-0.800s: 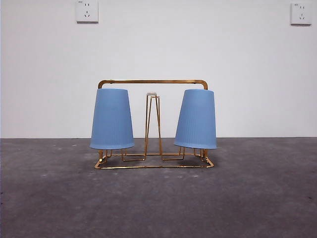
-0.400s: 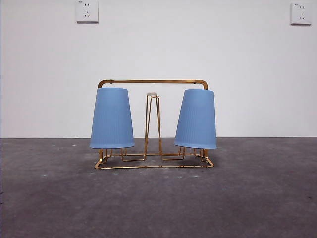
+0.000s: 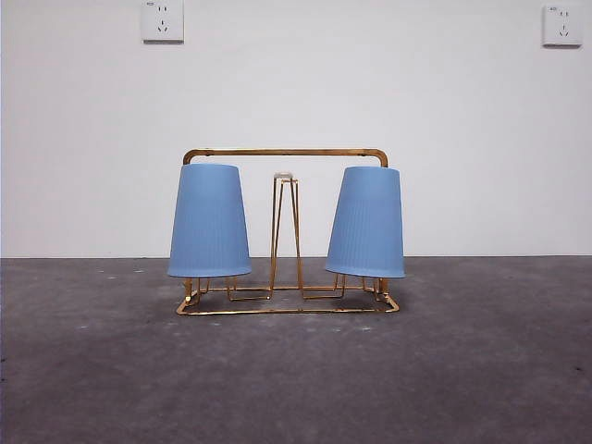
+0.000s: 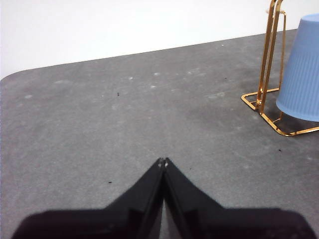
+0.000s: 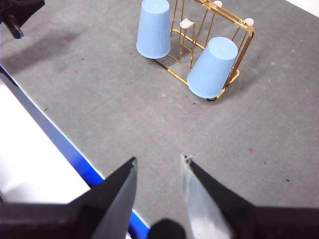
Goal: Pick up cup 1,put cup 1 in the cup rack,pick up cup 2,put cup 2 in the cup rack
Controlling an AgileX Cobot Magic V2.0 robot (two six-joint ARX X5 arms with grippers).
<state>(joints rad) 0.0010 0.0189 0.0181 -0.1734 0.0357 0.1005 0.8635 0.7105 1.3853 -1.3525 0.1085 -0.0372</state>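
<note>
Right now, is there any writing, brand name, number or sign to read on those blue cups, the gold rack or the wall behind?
No readable text anywhere.
Left wall socket: a tiny mark at its top corner, too small to read.
Right wall socket: the same, too small to read.
Blue cups: plain, nothing printed.
Gold rack: bare wire, no label.

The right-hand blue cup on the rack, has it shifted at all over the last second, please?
No. The right-hand blue cup sits upside down at the same spot against the gold cup rack, its top just beneath the frame's corner.
</note>
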